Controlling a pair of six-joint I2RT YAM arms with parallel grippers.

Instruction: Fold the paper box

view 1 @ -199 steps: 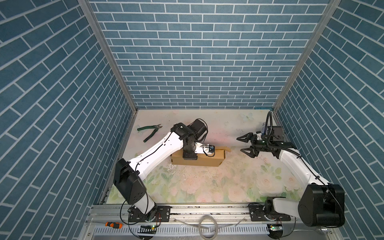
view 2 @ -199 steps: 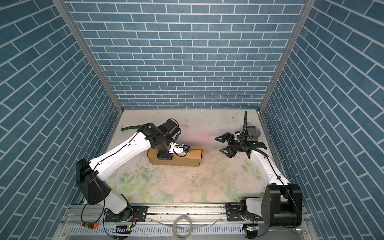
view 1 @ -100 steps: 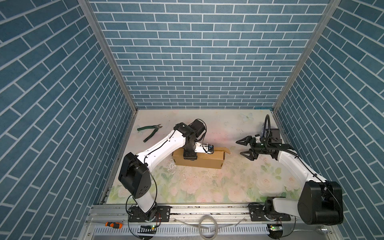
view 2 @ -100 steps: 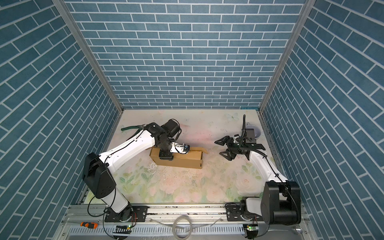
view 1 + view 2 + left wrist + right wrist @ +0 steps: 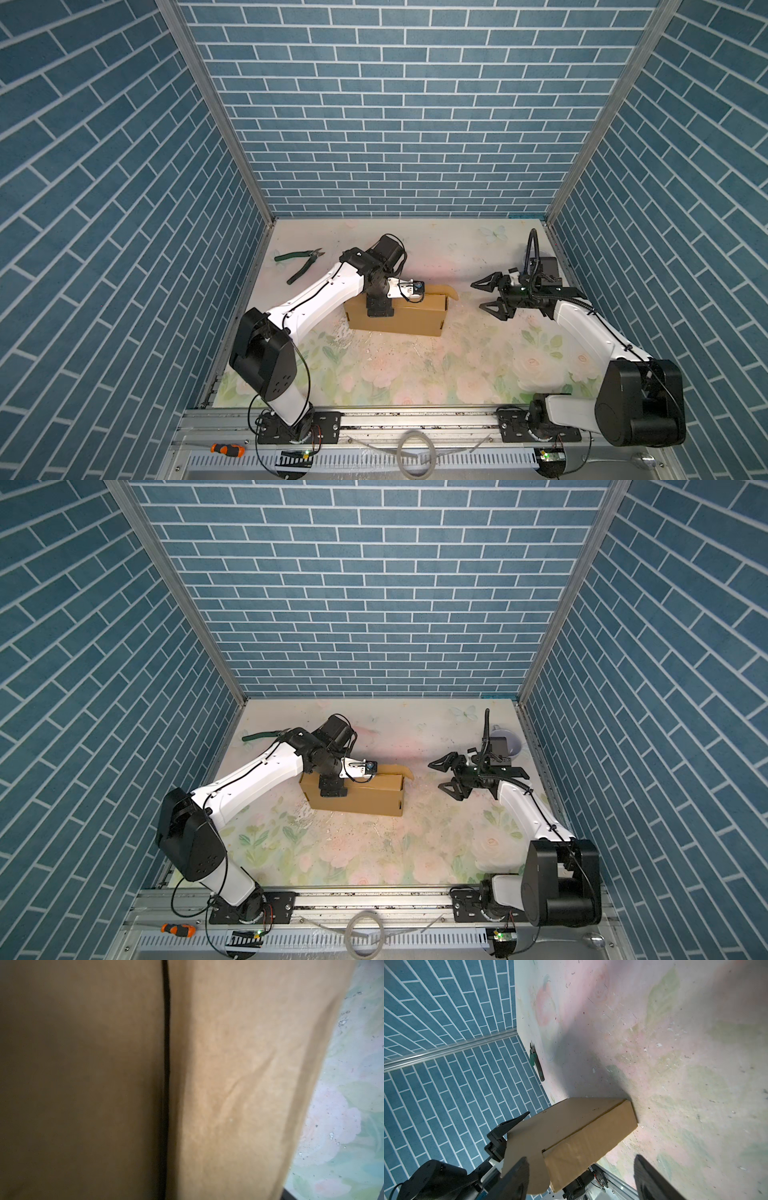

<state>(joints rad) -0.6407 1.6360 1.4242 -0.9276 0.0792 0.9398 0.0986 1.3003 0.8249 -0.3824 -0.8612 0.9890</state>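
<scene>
The paper box [image 5: 405,320] [image 5: 365,800] is a shallow brown cardboard box lying left of the table's middle, with a rounded flap [image 5: 451,291] sticking out at its right rear. My left gripper [image 5: 379,308] [image 5: 332,789] stands open over the box's top edge near the left end. One black finger hangs over the front face; the right wrist view shows another finger [image 5: 512,1125] above the top. Cardboard [image 5: 239,1074] fills the left wrist view. My right gripper [image 5: 477,296] [image 5: 434,776] [image 5: 579,1157] hovers open and empty, right of the box and facing its end [image 5: 591,1142].
Green-handled pliers [image 5: 301,264] [image 5: 536,1064] lie at the back left by the wall. A pale cup [image 5: 513,746] stands behind my right wrist at the right wall. An orange-handled screwdriver [image 5: 226,449] rests on the front rail. Blue brick walls close three sides.
My left gripper's fingers have spread apart at the box's top edge, and that arm's elbow has shifted slightly. The right gripper has sunk a little. The box has shifted slightly.
</scene>
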